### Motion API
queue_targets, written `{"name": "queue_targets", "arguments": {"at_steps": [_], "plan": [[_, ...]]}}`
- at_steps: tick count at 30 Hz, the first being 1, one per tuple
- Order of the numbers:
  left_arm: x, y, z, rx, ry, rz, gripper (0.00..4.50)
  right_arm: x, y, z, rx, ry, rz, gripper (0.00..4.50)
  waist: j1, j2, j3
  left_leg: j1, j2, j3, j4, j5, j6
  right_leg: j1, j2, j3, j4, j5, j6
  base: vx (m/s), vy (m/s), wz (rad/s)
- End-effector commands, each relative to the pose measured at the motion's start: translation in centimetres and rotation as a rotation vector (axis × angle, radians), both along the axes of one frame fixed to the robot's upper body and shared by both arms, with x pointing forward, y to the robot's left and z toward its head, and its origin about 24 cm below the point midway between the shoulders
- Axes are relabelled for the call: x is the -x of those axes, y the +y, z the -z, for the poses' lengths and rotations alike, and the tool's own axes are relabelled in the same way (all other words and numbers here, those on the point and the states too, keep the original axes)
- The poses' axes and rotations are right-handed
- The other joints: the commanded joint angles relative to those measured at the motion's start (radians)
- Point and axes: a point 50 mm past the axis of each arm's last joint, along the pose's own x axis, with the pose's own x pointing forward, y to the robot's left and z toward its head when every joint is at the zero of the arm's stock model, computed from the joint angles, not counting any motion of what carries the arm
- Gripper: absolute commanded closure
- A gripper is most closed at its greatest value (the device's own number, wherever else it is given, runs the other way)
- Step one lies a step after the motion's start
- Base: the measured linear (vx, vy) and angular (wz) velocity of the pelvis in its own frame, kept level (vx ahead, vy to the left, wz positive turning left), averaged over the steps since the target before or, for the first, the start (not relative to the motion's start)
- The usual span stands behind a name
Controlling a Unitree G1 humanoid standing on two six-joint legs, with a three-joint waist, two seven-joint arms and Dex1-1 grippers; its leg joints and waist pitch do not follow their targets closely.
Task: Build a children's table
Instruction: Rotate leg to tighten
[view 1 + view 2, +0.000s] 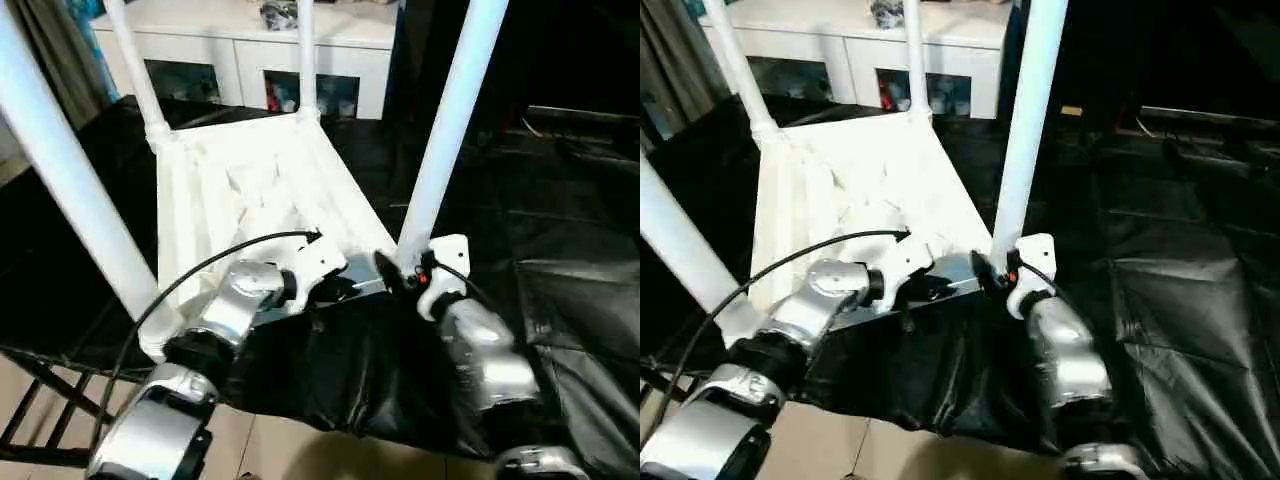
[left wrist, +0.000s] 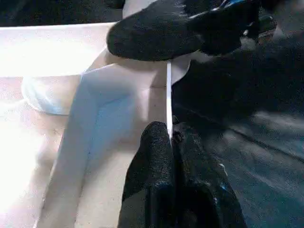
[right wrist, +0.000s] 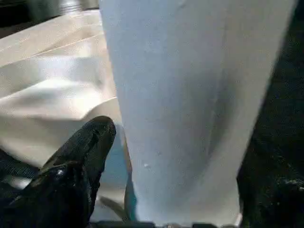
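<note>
The children's table lies upside down on a black sheet, its ribbed white underside [image 1: 260,190] facing up. Four white legs stand in its corner sockets: near left leg [image 1: 60,170], near right leg [image 1: 450,130], and two far legs [image 1: 135,70] [image 1: 307,60]. My left gripper [image 1: 345,282] is at the near edge, shut on the tabletop's thin rim [image 2: 168,90]. My right gripper [image 1: 405,270] is at the foot of the near right leg, whose tube [image 3: 190,95] stands between its fingers [image 3: 80,161]. They stand apart on either side of it.
A white cabinet [image 1: 250,60] with glass doors stands behind the table. The black sheet [image 1: 560,220] spreads wide to the right. A dark metal frame [image 1: 50,400] shows at lower left over the tiled floor. A black cable [image 1: 180,280] arcs over my left forearm.
</note>
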Motion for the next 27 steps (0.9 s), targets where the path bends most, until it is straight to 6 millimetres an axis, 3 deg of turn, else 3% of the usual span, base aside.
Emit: {"name": "queue_targets", "arguments": {"at_steps": [1, 9, 13, 22, 23, 24, 27], "plan": [[1.0, -1.4, -0.3, 0.069, 0.003, 0.145, 4.50, 0.7, 3.2, -0.4, -0.019, 0.011, -0.292, 0.63, 0.003, -0.020, -0.050, -0.001, 0.058, -0.024, -0.057, -0.205, 0.096, 0.046, -0.076, 0.057, -0.074, -0.263, -0.186, 0.000, 0.000, 0.00], [0.8, 0.7, -0.7, 0.023, 0.029, 0.229, 4.50, 1.9, 1.6, -0.6, 0.006, 0.075, -0.579, 0.63, 0.015, -0.019, -0.054, -0.001, 0.068, -0.023, -0.052, -0.174, 0.110, 0.045, -0.074, 0.053, -0.057, -0.183, -0.231, 0.000, 0.000, 0.00], [0.8, 1.2, -0.7, 0.012, 0.052, 0.273, 4.50, 2.4, 0.9, -0.7, -0.001, 0.135, -0.703, 0.97, 0.021, -0.021, -0.054, -0.002, 0.067, -0.021, -0.050, -0.168, 0.111, 0.045, -0.076, 0.054, -0.058, -0.190, -0.232, 0.000, 0.000, 0.00], [1.0, 1.5, -0.8, -0.003, 0.073, 0.336, 4.50, 2.9, 0.5, -0.8, 0.003, 0.195, -0.824, 1.71, 0.035, -0.024, -0.059, -0.004, 0.067, -0.021, -0.043, -0.120, 0.124, 0.044, -0.075, 0.052, -0.046, -0.125, -0.248, 0.000, 0.000, 0.00], [1.0, 1.5, -0.8, -0.001, 0.078, 0.345, 4.50, 3.0, 0.5, -0.8, 0.005, 0.206, -0.846, 1.79, 0.036, -0.017, -0.058, -0.005, 0.068, -0.023, -0.043, -0.127, 0.121, 0.044, -0.077, 0.052, -0.046, -0.131, -0.250, 0.000, 0.000, 0.00], [1.0, 1.5, -0.9, -0.001, 0.080, 0.347, 4.50, 3.0, 0.6, -0.8, 0.007, 0.208, -0.852, 1.82, 0.034, -0.021, -0.057, -0.004, 0.067, -0.022, -0.043, -0.142, 0.117, 0.044, -0.077, 0.052, -0.049, -0.144, -0.247, 0.000, 0.000, 0.00], [1.0, 1.6, -0.9, -0.002, 0.081, 0.349, 4.50, 3.0, 0.7, -0.7, 0.005, 0.210, -0.857, 1.85, 0.035, -0.021, -0.057, -0.004, 0.067, -0.023, -0.044, -0.151, 0.109, 0.045, -0.078, 0.052, -0.051, -0.163, -0.242, 0.000, 0.000, 0.00]]}}
